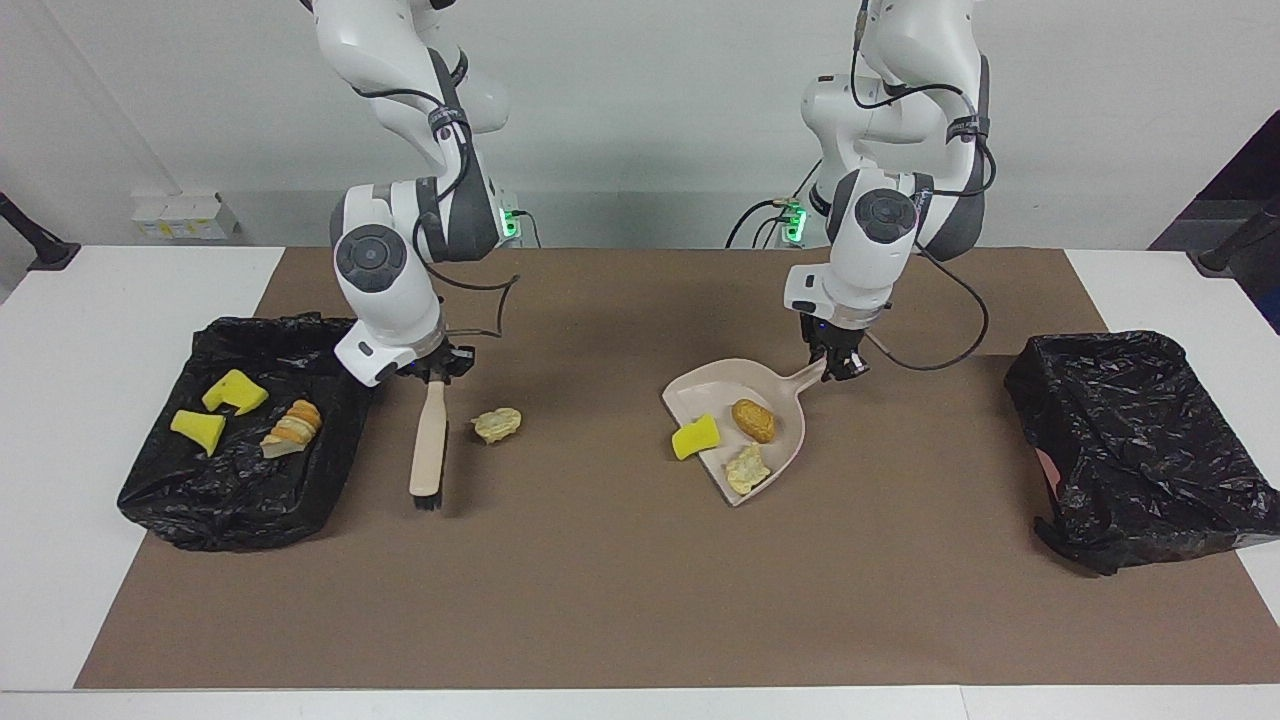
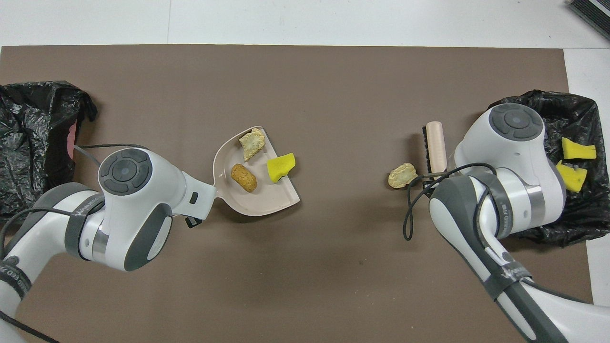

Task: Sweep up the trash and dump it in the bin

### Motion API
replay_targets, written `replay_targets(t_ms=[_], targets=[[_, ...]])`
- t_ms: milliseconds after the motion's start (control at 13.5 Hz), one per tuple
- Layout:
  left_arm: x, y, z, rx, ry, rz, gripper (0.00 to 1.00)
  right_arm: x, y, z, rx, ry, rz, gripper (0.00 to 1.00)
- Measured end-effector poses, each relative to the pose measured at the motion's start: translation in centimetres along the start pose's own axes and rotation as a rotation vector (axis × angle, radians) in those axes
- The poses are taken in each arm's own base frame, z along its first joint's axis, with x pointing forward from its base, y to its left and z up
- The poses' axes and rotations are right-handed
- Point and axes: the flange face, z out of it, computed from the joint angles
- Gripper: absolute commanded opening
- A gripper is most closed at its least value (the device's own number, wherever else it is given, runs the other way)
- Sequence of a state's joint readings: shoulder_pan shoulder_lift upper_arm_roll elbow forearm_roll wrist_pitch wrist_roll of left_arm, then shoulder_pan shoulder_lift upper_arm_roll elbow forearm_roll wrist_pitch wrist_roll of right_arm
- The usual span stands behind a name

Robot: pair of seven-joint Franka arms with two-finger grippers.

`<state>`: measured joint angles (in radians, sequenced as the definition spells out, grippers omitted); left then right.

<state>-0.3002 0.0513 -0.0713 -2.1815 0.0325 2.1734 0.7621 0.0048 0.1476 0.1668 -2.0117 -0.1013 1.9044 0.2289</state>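
My right gripper is shut on the handle of the beige brush, whose bristles hang just above the mat beside a loose tan chunk of trash; a small gap lies between them. The brush and the chunk also show in the overhead view. My left gripper is shut on the handle of the beige dustpan, which lies flat on the mat. The pan holds a brown bread piece, a pale chunk and a yellow sponge piece at its lip.
A black-lined bin at the right arm's end of the table holds two yellow sponge pieces and a bread slice. A second black-lined bin stands at the left arm's end. A brown mat covers the table.
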Motion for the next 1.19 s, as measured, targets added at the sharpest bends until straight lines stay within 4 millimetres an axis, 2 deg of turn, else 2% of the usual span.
replay_targets(t_ms=[223, 594, 816, 965, 1187], targets=[[0.0, 0.0, 0.0, 0.000, 0.000, -0.001, 0.00, -0.6, -2.5, 2.0, -0.003, 0.017, 0.018, 0.00], [0.0, 0.0, 0.0, 0.000, 0.000, -0.006, 0.00, -0.8, -9.0, 3.2, -0.003, 0.058, 0.003, 0.00], [0.0, 0.1, 0.0, 0.000, 0.000, -0.009, 0.00, 0.8, -12.5, 1.9, 0.018, 0.094, -0.051, 0.00], [0.0, 0.1, 0.0, 0.000, 0.000, -0.011, 0.00, 1.6, -16.2, 1.1, 0.045, 0.111, -0.095, 0.00], [0.0, 0.1, 0.0, 0.000, 0.000, -0.015, 0.00, 2.4, -21.5, 1.0, 0.090, 0.118, -0.156, 0.00]])
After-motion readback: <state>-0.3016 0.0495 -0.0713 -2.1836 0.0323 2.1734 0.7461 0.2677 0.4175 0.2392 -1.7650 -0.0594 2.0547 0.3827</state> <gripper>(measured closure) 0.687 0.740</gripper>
